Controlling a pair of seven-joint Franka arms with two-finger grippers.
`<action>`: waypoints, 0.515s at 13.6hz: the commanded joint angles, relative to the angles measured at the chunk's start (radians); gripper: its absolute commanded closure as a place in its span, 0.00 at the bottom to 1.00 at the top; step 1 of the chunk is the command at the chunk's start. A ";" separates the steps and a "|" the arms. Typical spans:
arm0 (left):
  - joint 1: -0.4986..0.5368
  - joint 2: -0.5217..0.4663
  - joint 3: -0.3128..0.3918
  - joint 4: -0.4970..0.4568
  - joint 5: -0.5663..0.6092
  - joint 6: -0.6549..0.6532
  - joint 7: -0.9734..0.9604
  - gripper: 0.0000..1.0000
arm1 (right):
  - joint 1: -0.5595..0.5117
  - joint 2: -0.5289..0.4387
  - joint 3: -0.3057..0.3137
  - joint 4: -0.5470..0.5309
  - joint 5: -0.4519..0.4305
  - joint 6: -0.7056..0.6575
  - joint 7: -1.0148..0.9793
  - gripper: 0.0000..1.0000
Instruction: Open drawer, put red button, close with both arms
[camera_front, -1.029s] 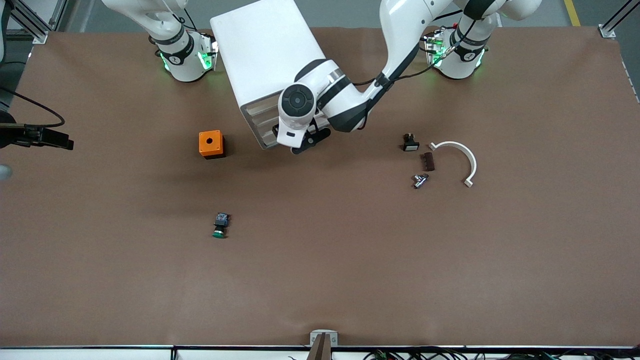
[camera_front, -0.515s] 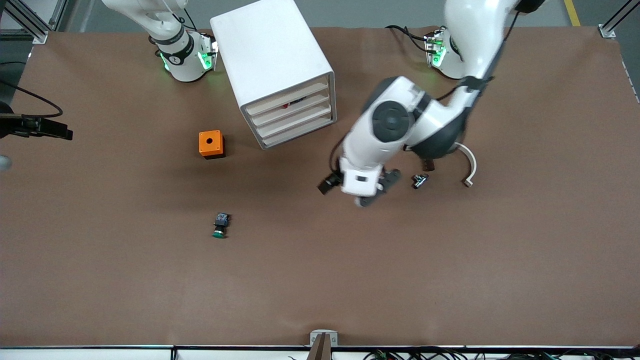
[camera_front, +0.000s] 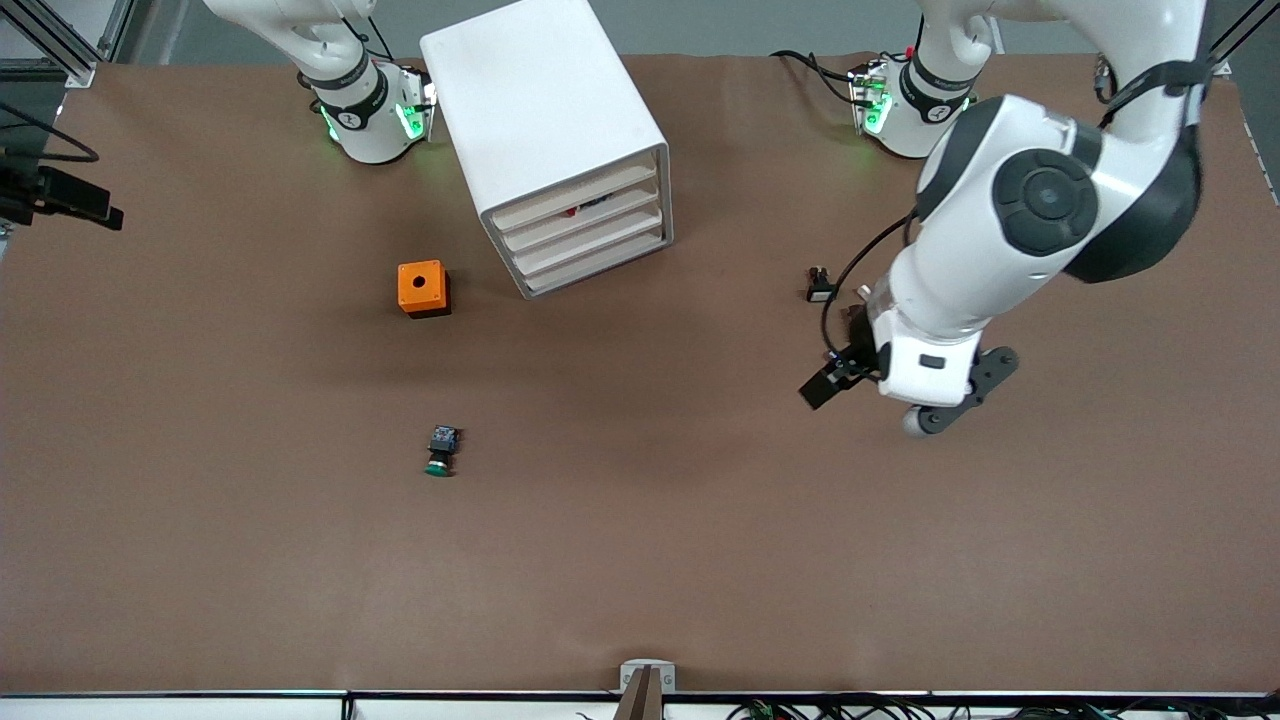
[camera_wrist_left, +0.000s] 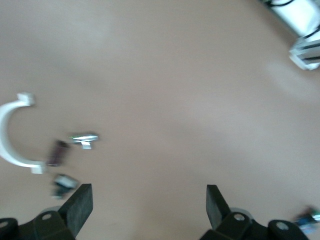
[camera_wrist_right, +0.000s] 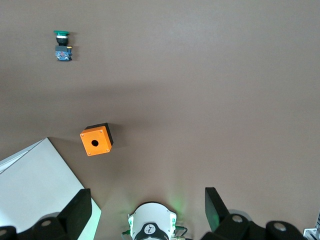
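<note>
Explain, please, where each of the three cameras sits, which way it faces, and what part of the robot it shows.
Front view: high across the table, facing both bases; shows the cabinet, closed drawer, left claw open over bare table, and right claw at the edge.
Left wrist view: looks down past the left claw's fingers at the white clamp.
Right wrist view: looks down past the right claw's fingers at the right arm's base.
Shared: orange box and green button.

White cabinet (camera_front: 560, 140), orange box (camera_front: 422, 288), green-capped button (camera_front: 440, 452), brown table (camera_front: 640, 520), white arms with black joints.
</note>
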 joint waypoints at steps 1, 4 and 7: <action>0.061 -0.067 -0.007 -0.026 0.033 -0.123 0.172 0.00 | 0.000 -0.074 0.011 -0.063 0.001 0.032 -0.007 0.00; 0.123 -0.095 -0.008 -0.029 0.039 -0.209 0.318 0.00 | -0.004 -0.095 0.010 -0.082 0.001 0.046 -0.007 0.00; 0.192 -0.139 -0.013 -0.039 0.038 -0.298 0.478 0.00 | -0.006 -0.175 0.010 -0.183 0.001 0.118 -0.007 0.00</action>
